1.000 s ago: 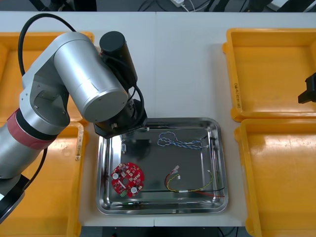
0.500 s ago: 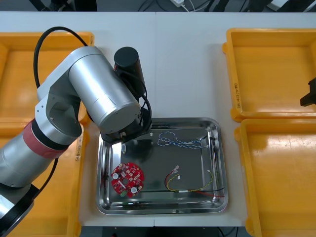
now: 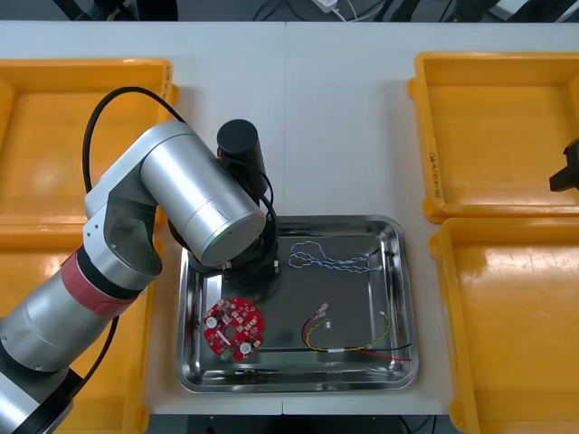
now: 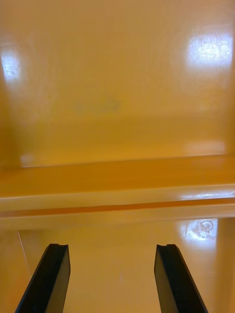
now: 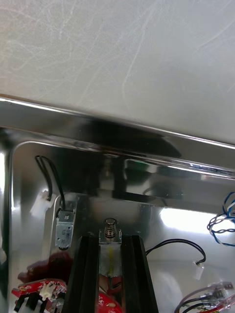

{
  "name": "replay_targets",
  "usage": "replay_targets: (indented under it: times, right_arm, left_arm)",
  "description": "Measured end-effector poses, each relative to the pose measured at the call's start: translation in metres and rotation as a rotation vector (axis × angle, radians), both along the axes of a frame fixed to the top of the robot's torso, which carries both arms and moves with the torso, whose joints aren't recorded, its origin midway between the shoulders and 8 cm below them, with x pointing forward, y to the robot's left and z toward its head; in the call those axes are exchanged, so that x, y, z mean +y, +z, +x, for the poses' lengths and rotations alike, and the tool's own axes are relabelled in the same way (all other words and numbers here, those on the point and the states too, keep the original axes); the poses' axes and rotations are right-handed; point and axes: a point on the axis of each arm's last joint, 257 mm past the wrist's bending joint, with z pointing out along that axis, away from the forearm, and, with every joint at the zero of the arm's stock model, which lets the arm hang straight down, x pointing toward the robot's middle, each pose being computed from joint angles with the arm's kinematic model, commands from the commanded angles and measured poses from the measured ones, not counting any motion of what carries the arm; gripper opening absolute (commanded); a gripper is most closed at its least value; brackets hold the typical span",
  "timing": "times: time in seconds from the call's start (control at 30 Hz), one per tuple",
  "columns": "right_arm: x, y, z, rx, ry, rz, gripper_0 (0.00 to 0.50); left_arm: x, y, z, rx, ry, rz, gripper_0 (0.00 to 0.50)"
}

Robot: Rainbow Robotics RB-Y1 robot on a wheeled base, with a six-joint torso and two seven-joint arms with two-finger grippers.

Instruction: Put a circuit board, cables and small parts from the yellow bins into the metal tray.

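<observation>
Light table (image 3: 344, 117), shiny metal tray (image 3: 407, 298) in the middle: left gripper (image 5: 110, 240) hangs inside its far-left corner, clamped on a small metal part (image 5: 110, 259), red circuit board (image 3: 234, 327) close by. Right gripper (image 4: 111, 248) sits spread wide over a yellow bin (image 4: 117, 98)

The left arm (image 3: 190, 194) is fat silver cylinders, with 1 red band (image 3: 95, 280), a round black cap (image 3: 240, 146) and 1 black cable (image 3: 131, 89) looping outside. The left gripper (image 5: 110, 238) and right gripper (image 4: 111, 245) each have 2 flat black fingers.
</observation>
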Motion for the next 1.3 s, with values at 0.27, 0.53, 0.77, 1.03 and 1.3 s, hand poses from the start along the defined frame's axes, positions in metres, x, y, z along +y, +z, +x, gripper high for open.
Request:
replay_targets:
  times: [0.27, 0.53, 0.77, 1.03, 1.3]
  right_arm:
    - [-0.001, 0.005, 0.007, -0.033, -0.001, -0.001, 0.5]
    - [-0.001, 0.005, 0.008, -0.038, -0.002, -0.002, 0.5]
    - [-0.001, 0.005, 0.008, -0.037, -0.002, -0.002, 0.5]
    - [-0.001, 0.005, 0.008, -0.037, -0.002, -0.002, 0.5]
    - [-0.001, 0.005, 0.008, -0.037, -0.002, -0.002, 0.5]
  left_arm:
    - [-0.005, -0.006, 0.001, 0.006, 0.003, -0.02, 0.001]
    - [-0.009, -0.011, -0.001, 0.003, 0.013, -0.028, 0.041]
    - [-0.01, -0.012, -0.001, 0.004, 0.012, -0.03, 0.306]
    - [-0.01, -0.012, -0.001, 0.004, 0.012, -0.03, 0.5]
    - [-0.007, -0.009, -0.005, 0.011, 0.014, -0.019, 0.5]
